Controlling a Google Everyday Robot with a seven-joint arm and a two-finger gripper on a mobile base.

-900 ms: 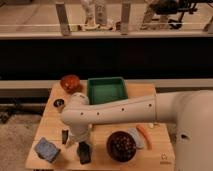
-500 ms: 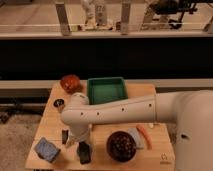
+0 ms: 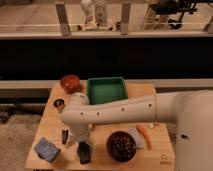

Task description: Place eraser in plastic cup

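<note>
Gripper (image 3: 75, 143) low — between blue sponge (image 3: 47, 149) and bowl (image 3: 121, 146).

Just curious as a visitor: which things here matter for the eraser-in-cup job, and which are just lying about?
For the job: gripper, low at the table front; the eraser; small dark cup.
Lying about: blue sponge, green tray, brown bowl, dark bowl, orange stick.
</note>
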